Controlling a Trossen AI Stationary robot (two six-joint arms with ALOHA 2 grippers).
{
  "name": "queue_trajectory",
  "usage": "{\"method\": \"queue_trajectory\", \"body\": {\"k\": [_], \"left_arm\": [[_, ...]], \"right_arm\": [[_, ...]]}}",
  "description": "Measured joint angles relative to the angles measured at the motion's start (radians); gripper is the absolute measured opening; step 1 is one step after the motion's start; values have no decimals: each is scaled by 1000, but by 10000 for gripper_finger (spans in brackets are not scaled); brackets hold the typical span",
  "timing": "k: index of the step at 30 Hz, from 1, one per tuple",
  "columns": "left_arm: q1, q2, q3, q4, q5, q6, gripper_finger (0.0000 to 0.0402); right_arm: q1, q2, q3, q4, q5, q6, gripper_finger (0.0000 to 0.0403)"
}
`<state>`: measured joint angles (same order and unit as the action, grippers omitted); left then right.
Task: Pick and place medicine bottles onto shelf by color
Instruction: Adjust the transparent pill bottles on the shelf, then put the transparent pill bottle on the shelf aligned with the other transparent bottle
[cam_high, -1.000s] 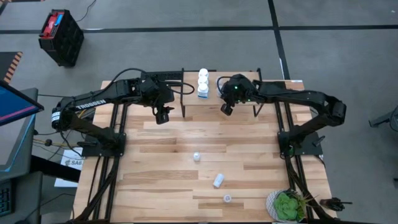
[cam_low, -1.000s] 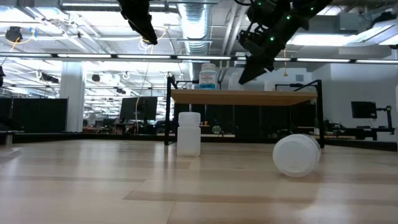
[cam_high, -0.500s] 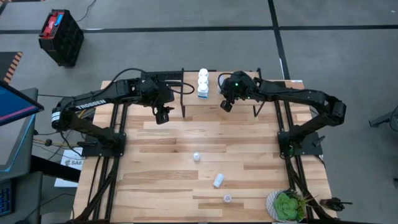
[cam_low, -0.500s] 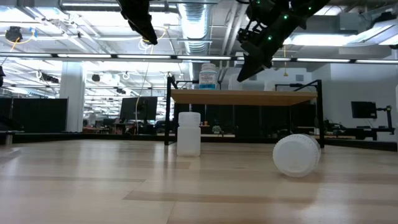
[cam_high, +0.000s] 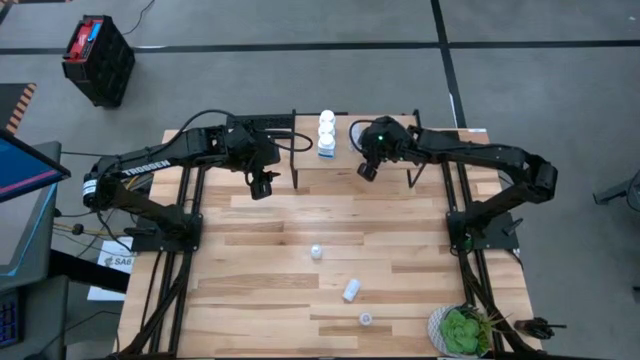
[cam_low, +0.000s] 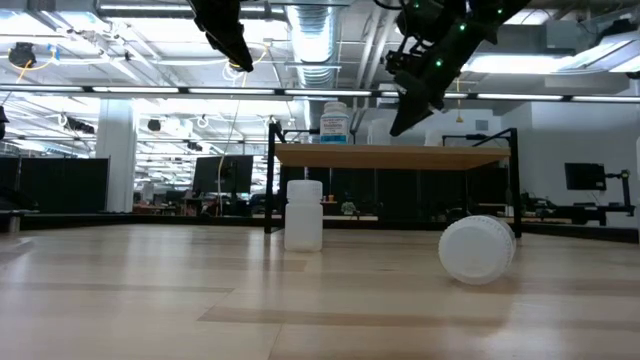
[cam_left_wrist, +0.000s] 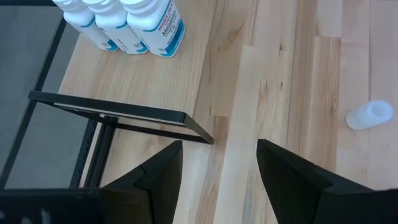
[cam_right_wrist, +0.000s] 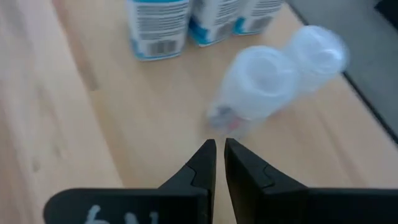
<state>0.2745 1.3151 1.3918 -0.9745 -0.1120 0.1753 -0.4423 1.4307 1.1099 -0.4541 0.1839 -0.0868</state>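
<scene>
The shelf (cam_high: 385, 185) stands at the table's far middle, with a light wooden top on black legs. Three white bottles with blue labels (cam_high: 326, 135) stand in a row on it, also in the left wrist view (cam_left_wrist: 124, 25). Two translucent bottles (cam_right_wrist: 261, 81) stand on the shelf just past my right gripper (cam_right_wrist: 219, 148), which is shut over the shelf (cam_high: 367, 171). My left gripper (cam_high: 262, 186) hangs open, with nothing between its fingers, above the table left of the shelf. Three more bottles are on the table: one upright (cam_high: 316, 251), one lying (cam_high: 350, 290), one near the front (cam_high: 366, 318). My right gripper's shut fingertips (cam_right_wrist: 208, 152) slant down toward the foot of the nearer translucent bottle (cam_right_wrist: 227, 118). Whether they touch it I cannot tell. Nothing sits between the fingers.
A potted green plant (cam_high: 460, 330) sits at the table's near right corner. The shelf's black frame (cam_left_wrist: 124, 115) runs just ahead of my left gripper. In the low view an upright white bottle (cam_low: 304, 215) and a lying one (cam_low: 477, 250) stand before the shelf.
My right gripper has turned a little over the shelf and stays shut.
</scene>
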Motion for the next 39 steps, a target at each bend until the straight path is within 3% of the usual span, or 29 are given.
{"method": "queue_trajectory", "body": {"k": [31, 39], "left_arm": [[0, 0, 0, 0, 0, 0, 194], [0, 0, 0, 0, 0, 6, 194]], "right_arm": [[-18, 1, 0, 48, 25, -132, 56], [65, -47, 0, 29, 23, -104, 56]]}}
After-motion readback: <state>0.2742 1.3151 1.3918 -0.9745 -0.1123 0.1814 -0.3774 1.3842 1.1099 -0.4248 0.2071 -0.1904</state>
